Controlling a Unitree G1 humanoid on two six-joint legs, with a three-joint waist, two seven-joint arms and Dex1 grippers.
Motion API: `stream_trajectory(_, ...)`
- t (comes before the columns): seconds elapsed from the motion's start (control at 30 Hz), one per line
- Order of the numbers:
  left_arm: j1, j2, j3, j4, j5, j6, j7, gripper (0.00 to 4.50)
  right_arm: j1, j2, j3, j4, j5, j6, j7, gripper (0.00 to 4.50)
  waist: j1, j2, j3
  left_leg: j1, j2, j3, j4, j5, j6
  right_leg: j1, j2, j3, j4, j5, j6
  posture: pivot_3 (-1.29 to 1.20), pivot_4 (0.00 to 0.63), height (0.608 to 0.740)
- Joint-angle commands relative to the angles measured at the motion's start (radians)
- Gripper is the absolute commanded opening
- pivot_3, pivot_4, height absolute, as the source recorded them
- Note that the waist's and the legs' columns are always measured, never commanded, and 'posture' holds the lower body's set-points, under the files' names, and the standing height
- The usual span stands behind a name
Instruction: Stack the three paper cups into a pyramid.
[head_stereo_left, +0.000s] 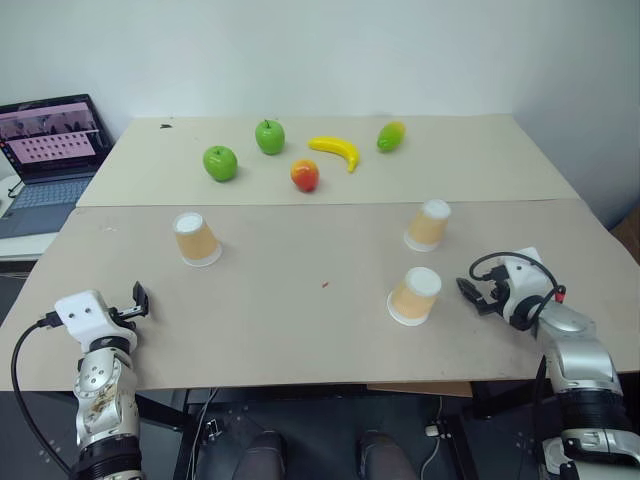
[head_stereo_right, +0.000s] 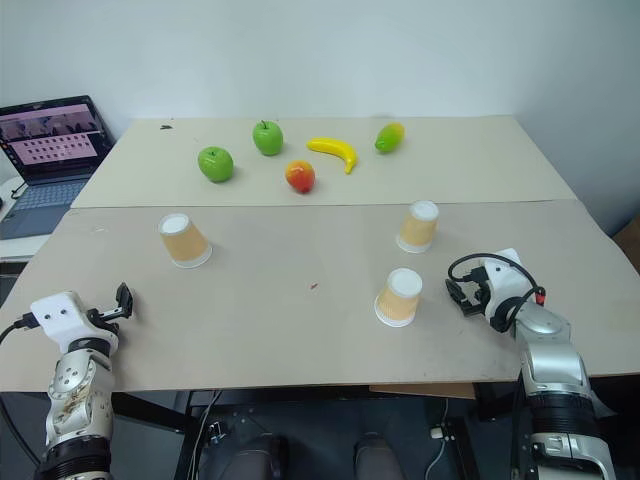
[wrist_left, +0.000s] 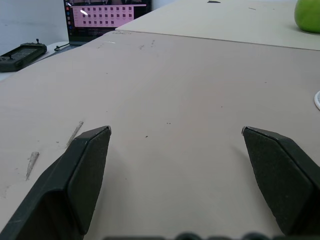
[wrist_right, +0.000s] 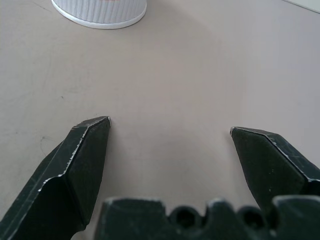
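Three tan-orange paper cups stand upside down and apart on the near table sheet, none on another, so no pyramid shows. One cup (head_stereo_left: 196, 238) is at the left, one (head_stereo_left: 428, 224) at the right, and one (head_stereo_left: 414, 295) nearer the front right. My left gripper (head_stereo_left: 140, 300) hovers open near the front left edge, well short of the left cup, with nothing between its fingers. My right gripper (head_stereo_left: 470, 292) is open and empty just right of the front-right cup, whose rim (wrist_right: 100, 17) shows in the right wrist view beyond the right gripper (wrist_right: 169, 125).
On the far sheet lie two green apples (head_stereo_left: 220, 162) (head_stereo_left: 269, 136), a red-orange fruit (head_stereo_left: 304, 175), a banana (head_stereo_left: 336, 150) and a green-yellow mango (head_stereo_left: 390, 135). An open laptop (head_stereo_left: 52, 140) sits off the table's left. The table's front edge (head_stereo_left: 300, 378) runs close by both grippers.
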Motion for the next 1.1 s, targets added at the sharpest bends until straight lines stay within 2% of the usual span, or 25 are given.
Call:
stream_trajectory(0.03, -0.025, 0.002, -0.035, -0.043, -0.034, 0.023, -0.061, 4.50, -0.005, 0.012, 0.007, 0.006, -0.006, -0.024, -0.001, 4.46, 0.000, 0.000, 0.000, 0.000, 0.000, 0.000, 0.000, 0.000, 0.000, 0.000, 0.000, 0.000, 0.000, 0.000, 0.000, 0.00, 0.150, 0.732)
stream_trajectory(0.13, -0.036, 0.004, -0.099, -0.149, -0.122, 0.085, -0.203, 4.50, 0.002, 0.019, 0.003, 0.002, -0.008, -0.031, -0.013, 4.46, -0.001, -0.001, 0.000, 0.000, 0.000, 0.000, 0.000, 0.000, 0.000, 0.000, 0.000, 0.000, 0.000, 0.000, 0.000, 0.00, 0.150, 0.732)
stream_trajectory(0.23, 0.012, 0.044, -0.182, -0.332, -0.209, 0.163, -0.375, 4.50, 0.025, 0.013, -0.013, -0.017, -0.005, -0.028, -0.017, 4.46, -0.005, -0.004, 0.001, -0.002, 0.000, 0.000, 0.001, 0.000, 0.000, -0.001, 0.000, 0.000, 0.000, 0.000, 0.000, 0.00, 0.150, 0.732)
stream_trajectory(0.4, 0.013, 0.114, -0.301, -0.540, -0.328, 0.305, -0.553, 4.50, 0.063, -0.013, -0.034, -0.043, -0.002, -0.031, -0.009, 4.46, -0.007, -0.004, 0.001, -0.002, 0.001, 0.000, -0.001, 0.000, 0.000, -0.002, 0.000, 0.000, -0.001, 0.000, 0.000, 0.00, 0.150, 0.732)
stream_trajectory(0.53, -0.020, 0.174, -0.382, -0.609, -0.354, 0.387, -0.651, 4.50, 0.128, -0.087, -0.090, -0.110, 0.053, -0.042, 0.100, 4.46, 0.002, -0.004, 0.001, -0.002, 0.000, 0.000, 0.000, 0.000, 0.000, 0.000, 0.000, 0.000, -0.001, 0.000, 0.000, 0.00, 0.150, 0.732)
stream_trajectory(0.63, -0.048, 0.196, -0.405, -0.608, -0.365, 0.421, -0.691, 4.50, 0.191, -0.175, -0.142, -0.160, 0.142, -0.046, 0.269, 4.46, 0.007, -0.002, 0.002, -0.002, 0.000, 0.000, 0.001, 0.000, 0.000, 0.000, 0.000, 0.000, -0.001, 0.000, 0.000, 0.00, 0.150, 0.732)
stream_trajectory(0.7, -0.063, 0.219, -0.420, -0.602, -0.365, 0.442, -0.730, 4.50, 0.274, -0.263, -0.183, -0.232, 0.245, -0.022, 0.471, 4.46, 0.008, -0.001, 0.003, -0.003, 0.000, 0.000, 0.000, 0.000, 0.000, -0.001, 0.000, 0.000, -0.002, 0.000, 0.000, 0.00, 0.150, 0.732)
stream_trajectory(0.77, -0.070, 0.237, -0.429, -0.597, -0.357, 0.449, -0.759, 4.50, 0.317, -0.320, -0.206, -0.293, 0.323, 0.015, 0.590, 4.46, 0.006, 0.000, 0.003, -0.003, 0.000, 0.000, 0.000, -0.001, 0.001, -0.001, 0.000, 0.000, -0.002, 0.000, 0.001, 0.00, 0.150, 0.732)
stream_trajectory(0.93, -0.011, 0.305, -0.429, -0.653, -0.362, 0.477, -0.827, 4.50, 0.210, -0.330, -0.159, -0.397, 0.417, 0.106, 0.606, 4.46, -0.027, -0.002, 0.004, -0.001, 0.003, 0.001, 0.001, -0.001, 0.001, 0.000, 0.003, 0.001, -0.002, 0.000, 0.000, 0.00, 0.150, 0.732)
stream_trajectory(1.1, 0.078, 0.388, -0.364, -0.734, -0.401, 0.511, -0.870, 4.50, 0.130, -0.303, -0.066, -0.431, 0.391, 0.121, 0.578, 4.46, -0.014, -0.002, 0.005, -0.003, 0.003, 0.000, 0.000, -0.001, 0.001, -0.002, 0.003, 0.000, -0.002, -0.001, 0.000, 0.00, 0.150, 0.732)
